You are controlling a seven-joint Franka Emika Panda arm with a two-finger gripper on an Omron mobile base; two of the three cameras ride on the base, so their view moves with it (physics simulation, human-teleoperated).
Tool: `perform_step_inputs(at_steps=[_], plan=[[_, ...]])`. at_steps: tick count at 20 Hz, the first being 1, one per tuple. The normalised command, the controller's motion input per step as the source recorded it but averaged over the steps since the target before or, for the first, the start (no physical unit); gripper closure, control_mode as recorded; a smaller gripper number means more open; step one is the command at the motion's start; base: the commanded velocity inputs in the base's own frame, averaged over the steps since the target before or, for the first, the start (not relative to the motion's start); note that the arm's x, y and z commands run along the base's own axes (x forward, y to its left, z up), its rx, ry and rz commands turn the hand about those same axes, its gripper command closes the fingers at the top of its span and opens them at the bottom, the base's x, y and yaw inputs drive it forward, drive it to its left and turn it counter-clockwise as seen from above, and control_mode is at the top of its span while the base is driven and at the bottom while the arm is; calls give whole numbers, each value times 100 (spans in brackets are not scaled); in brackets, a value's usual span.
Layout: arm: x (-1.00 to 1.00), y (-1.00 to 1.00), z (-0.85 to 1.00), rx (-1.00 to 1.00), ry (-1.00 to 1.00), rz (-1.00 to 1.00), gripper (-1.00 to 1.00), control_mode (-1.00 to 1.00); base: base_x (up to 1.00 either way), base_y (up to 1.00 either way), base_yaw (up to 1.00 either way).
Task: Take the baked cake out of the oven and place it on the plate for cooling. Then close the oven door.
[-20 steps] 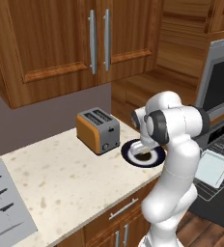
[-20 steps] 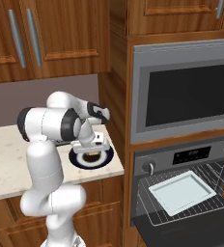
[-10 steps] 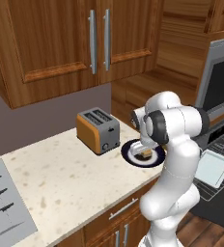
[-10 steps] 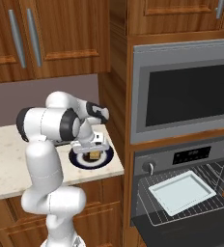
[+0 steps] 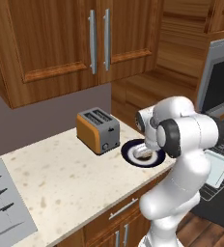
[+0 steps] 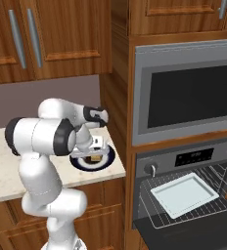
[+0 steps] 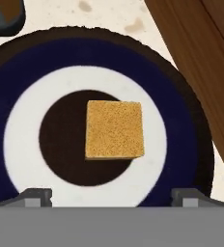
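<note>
Cake (image 7: pixel 114 129): I see it resting on plate (image 7: pixel 17 144) centre.
Pincer (image 7: pixel 111 195): spread wide above it, gripping nothing.
Oven door (image 6: pixel 184 234): down.

My arm (image 5: pixel 181 159) is that glossy white Panda look: fat rounded shells stacked like sausages, with dark grey bands at only some of the joints. One joint cap near the top is a big black ring with a lighter grey disc inside. The wrist end goes black, with a small white block carrying the gripper (image 6: pixel 92 155). Its 2 fingertips (image 7: pixel 36 197) are small, grey and blocky.
</note>
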Motion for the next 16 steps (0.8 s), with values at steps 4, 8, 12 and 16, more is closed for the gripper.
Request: perform_step_inputs(at_steps=[4, 8, 12, 16], plan=[[-100, 0, 48, 0, -4, 0, -100, -100, 0, 0, 0], [-100, -2, 63, 0, 0, 0, -100, -100, 0, 0, 0], [-99, -32, 45, 0, 0, -6, -100, -100, 0, 0, 0], [-85, -57, 29, 0, 0, -11, -100, -100, 0, 0, 0]])
